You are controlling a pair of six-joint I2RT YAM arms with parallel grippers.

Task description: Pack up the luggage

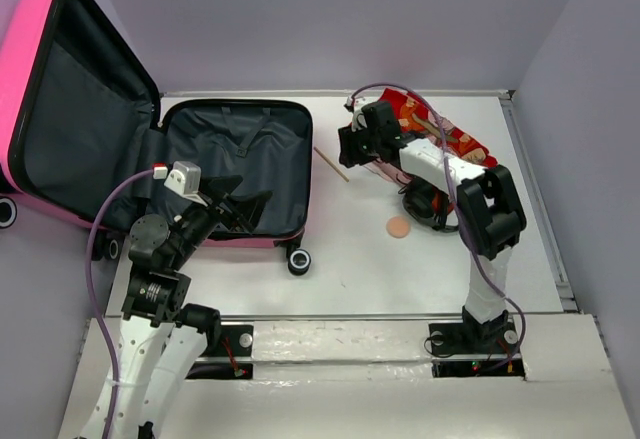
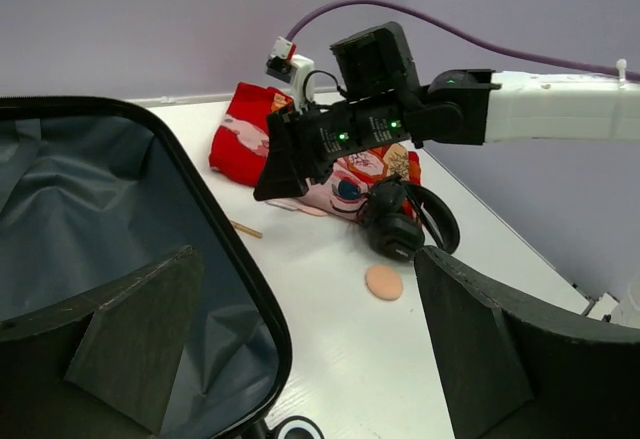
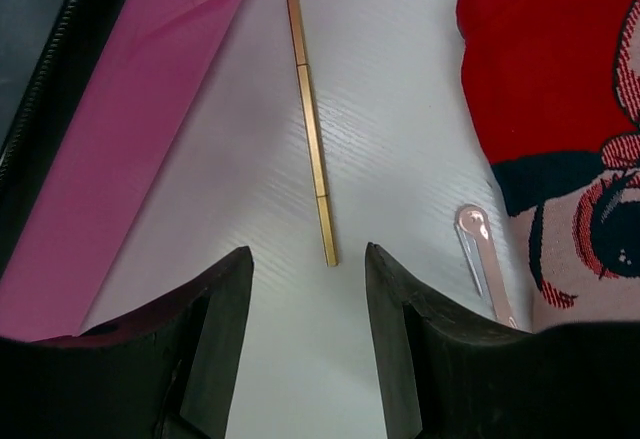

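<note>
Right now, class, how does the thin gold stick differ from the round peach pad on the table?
The gold stick is long and thin; the peach pad is flat and round. The stick lies close to the open pink suitcase; the pad lies beside the black headphones. Both rest on the white table, outside the suitcase.

A thin gold stick [image 3: 312, 129], red patterned cloth [image 2: 238, 144], black headphones [image 2: 395, 229] and peach disc [image 2: 384, 282] lie on the white table [image 1: 400, 269].

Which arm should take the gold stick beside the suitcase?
Right. The right gripper hangs open directly over the gold stick, jaws flanking one end. The left gripper sits open over the suitcase, farther off.
</note>
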